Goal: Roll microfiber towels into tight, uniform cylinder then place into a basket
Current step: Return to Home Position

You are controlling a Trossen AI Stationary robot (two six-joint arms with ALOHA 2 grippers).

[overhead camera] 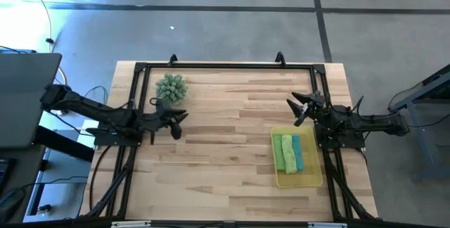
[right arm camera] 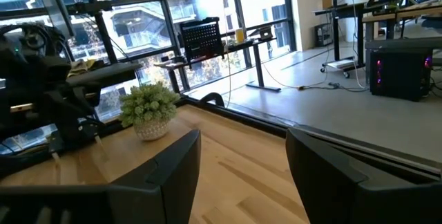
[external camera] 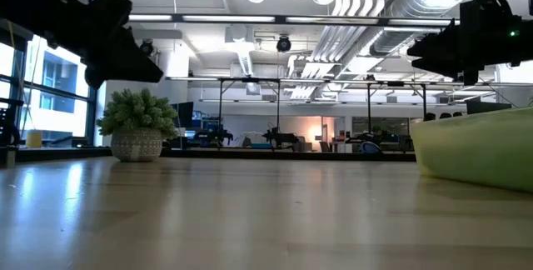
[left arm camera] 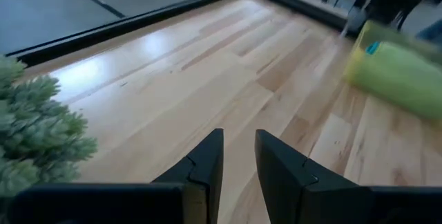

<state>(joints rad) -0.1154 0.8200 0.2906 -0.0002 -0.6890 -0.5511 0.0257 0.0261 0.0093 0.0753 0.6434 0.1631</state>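
Three rolled towels, two lime green (overhead camera: pixel 283 152) and one teal blue (overhead camera: pixel 298 153), lie side by side in the translucent yellow basket (overhead camera: pixel 314 176) at the table's right. The basket also shows in the low view (external camera: pixel 475 145) and the left wrist view (left arm camera: pixel 397 79). My left gripper (overhead camera: pixel 181 119) hovers at the table's left, beside the plant ball, its fingers (left arm camera: pixel 239 158) a narrow gap apart and empty. My right gripper (overhead camera: pixel 299 108) hovers beyond the basket's far end, open and empty (right arm camera: pixel 242 158).
A spiky green plant ball in a pot (overhead camera: pixel 171 87) stands at the far left, close to my left gripper. A black frame (overhead camera: pixel 232 66) runs along the table's edges. Bare wood lies between the two arms.
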